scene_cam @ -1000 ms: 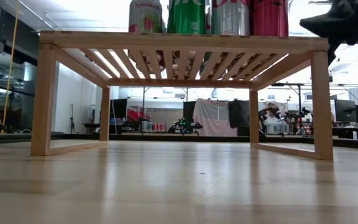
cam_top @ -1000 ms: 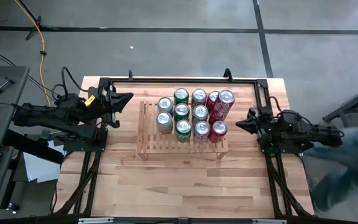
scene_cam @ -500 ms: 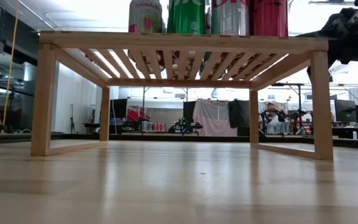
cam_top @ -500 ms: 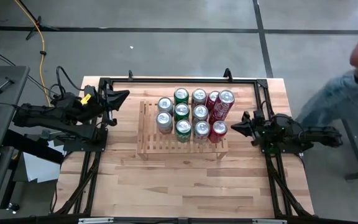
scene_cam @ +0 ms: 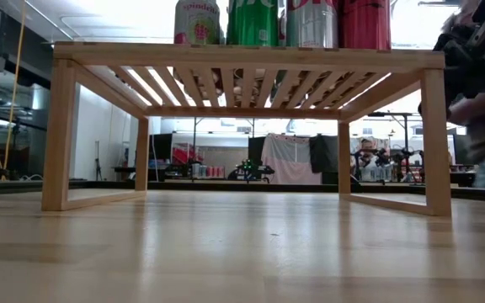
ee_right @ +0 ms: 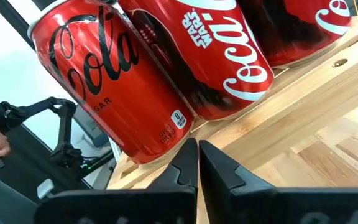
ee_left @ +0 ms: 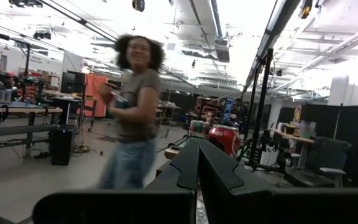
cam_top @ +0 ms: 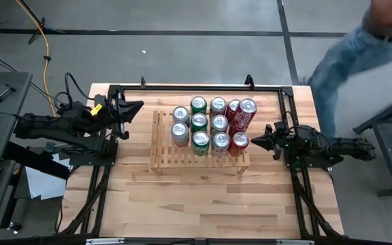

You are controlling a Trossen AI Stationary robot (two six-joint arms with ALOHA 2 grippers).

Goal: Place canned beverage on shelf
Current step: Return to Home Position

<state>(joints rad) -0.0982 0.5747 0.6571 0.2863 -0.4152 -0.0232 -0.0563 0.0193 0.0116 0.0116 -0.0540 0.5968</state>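
Shelf (cam_top: pixel 163 155) packed with soda cans (cam_top: pixel 199 122), left fingers (cam_top: pixel 132 107) closed, right fingers (cam_top: pixel 261 139) closed

L tool (cam_top: pixel 140 105), R tool (cam_top: pixel 254 141): both closed

Your high camera looks straight down on the whole table (cam_top: pixel 203 197) and both arms. Your low camera sits at table-top height, level, close before the shelf (scene_cam: pixel 242 56), facing the room behind. Your left wrist camera points across the room at a person (ee_left: pixel 132 118). Your right wrist camera sits very near the red cans (ee_right: pixel 166 74). 3 views, high, low and right wrist, share shelf and red cans.
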